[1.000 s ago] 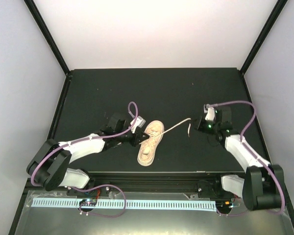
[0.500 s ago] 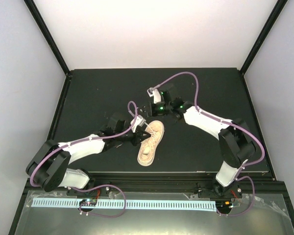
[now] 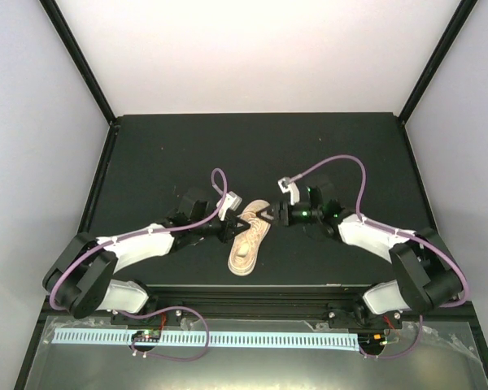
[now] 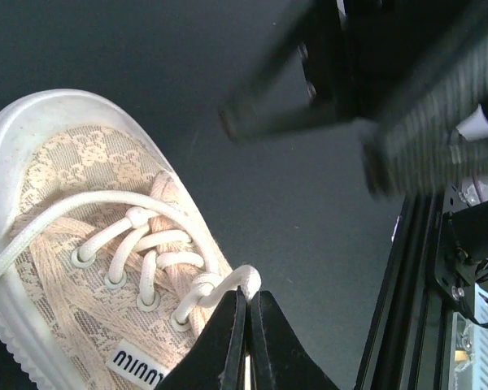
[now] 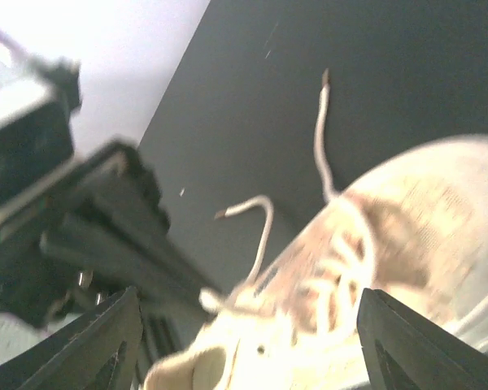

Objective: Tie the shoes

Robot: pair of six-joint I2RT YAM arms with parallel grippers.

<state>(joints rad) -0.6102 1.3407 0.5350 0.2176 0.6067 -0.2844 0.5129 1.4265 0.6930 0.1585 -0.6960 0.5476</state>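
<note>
The beige shoe (image 3: 246, 248) lies in the middle of the black table, toe pointing away from the arms. My left gripper (image 3: 236, 229) is at its left side. In the left wrist view that left gripper (image 4: 246, 296) is shut on a loop of off-white lace (image 4: 228, 282) coming from the top eyelets of the shoe (image 4: 73, 187). My right gripper (image 3: 263, 215) hovers at the shoe's right side by the toe, open, with nothing between its fingers. In the right wrist view this right gripper (image 5: 248, 296) frames the blurred shoe (image 5: 390, 236), and two loose lace ends (image 5: 263, 219) stick up.
The black table (image 3: 163, 154) is bounded by white walls at the back and sides. A black rail (image 3: 252, 296) runs along its front edge. The right gripper's fingers (image 4: 268, 114) show blurred just above the shoe in the left wrist view.
The right gripper let go of the lace it held stretched to the right, swung round behind the shoe, then came back to its toe side, open. The left arm kept still.
</note>
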